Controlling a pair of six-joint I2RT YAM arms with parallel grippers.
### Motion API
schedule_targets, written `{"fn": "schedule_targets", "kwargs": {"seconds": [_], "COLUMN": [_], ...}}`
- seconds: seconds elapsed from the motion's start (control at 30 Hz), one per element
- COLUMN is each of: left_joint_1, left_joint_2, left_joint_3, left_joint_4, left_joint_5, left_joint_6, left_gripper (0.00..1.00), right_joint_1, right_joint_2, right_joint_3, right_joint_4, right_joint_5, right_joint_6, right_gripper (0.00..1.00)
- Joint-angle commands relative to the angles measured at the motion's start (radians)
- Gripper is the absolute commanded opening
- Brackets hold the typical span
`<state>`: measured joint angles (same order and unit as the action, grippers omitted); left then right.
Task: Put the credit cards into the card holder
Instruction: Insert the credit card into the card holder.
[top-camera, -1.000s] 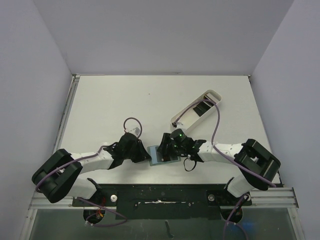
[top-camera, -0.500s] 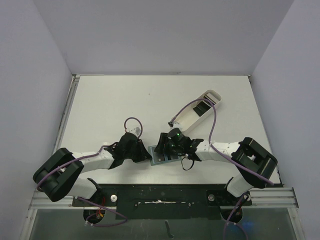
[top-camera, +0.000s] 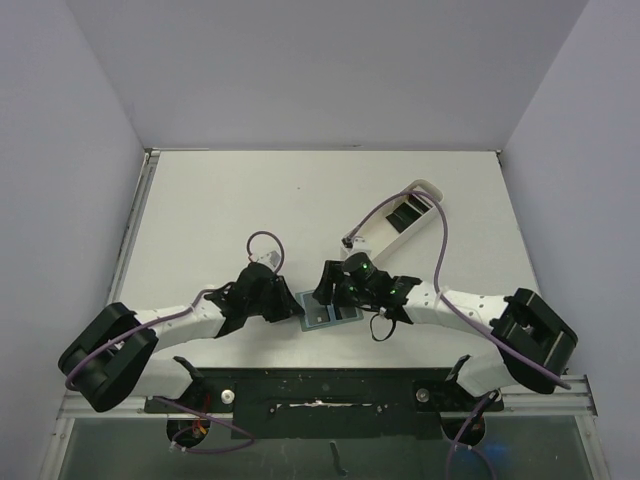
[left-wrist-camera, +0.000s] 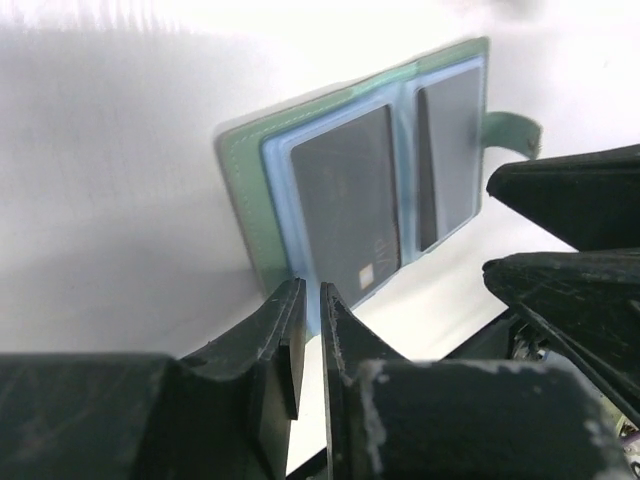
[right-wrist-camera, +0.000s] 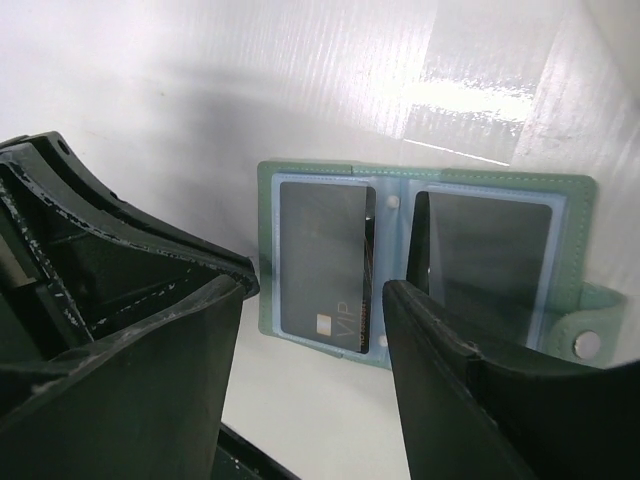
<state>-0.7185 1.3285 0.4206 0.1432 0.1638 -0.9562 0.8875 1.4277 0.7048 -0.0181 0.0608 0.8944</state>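
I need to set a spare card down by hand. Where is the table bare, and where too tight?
Bare: the broad far-left stretch of table between its back edge, the white tray and the left arm; also the strip right of the tray. Crowded: near centre, where the left gripper and right gripper meet at the card holder.

White arms (top-camera: 185, 318), black joints (top-camera: 108, 352) (purple cables (top-camera: 262, 236) looped).

Your left hand (left-wrist-camera: 308, 296) sits low with fingers nearly together; your right hand (right-wrist-camera: 315, 288) faces it, fingers spread wide, both angled inward.
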Motion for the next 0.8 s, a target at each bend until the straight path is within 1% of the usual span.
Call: {"fn": "schedule_targets", "kwargs": {"seconds": [0.0, 0.1, 0.2, 0.33, 0.5, 0.77], "left_joint_1": [-0.004, -0.005, -0.006, -0.006, -0.007, -0.006], "left_joint_2": [-0.035, -0.024, -0.005, 0.049, 0.085, 0.087], "left_joint_3": [0.073, 0.080, 0.067, 0.061, 0.048, 0.054], "left_joint_4": [0.005, 0.025, 0.078, 0.122, 0.137, 0.096], "left_joint_5": [-0.016, -0.002, 0.025, 0.047, 0.037, 0.004], "left_joint_6": [0.022, 0.025, 0.019, 0.013, 0.016, 0.041], "left_gripper": [0.11, 0.12, 0.12, 0.12, 0.12, 0.12], "right_joint_1": [-0.002, -0.013, -0.027, -0.040, -0.049, -0.062], "right_joint_2": [-0.077, -0.099, -0.103, -0.090, -0.068, -0.071], "right_joint_3": [-0.003, -0.031, -0.057, -0.079, -0.081, -0.092], "right_joint_4": [-0.038, -0.042, -0.031, -0.010, -0.028, -0.045], "right_joint_5": [0.081, 0.091, 0.085, 0.066, 0.077, 0.111], "right_joint_6": [-0.020, -0.013, -0.006, 0.001, -0.003, -0.003], "right_gripper": [0.59, 0.60, 0.61, 0.61, 0.62, 0.66]}}
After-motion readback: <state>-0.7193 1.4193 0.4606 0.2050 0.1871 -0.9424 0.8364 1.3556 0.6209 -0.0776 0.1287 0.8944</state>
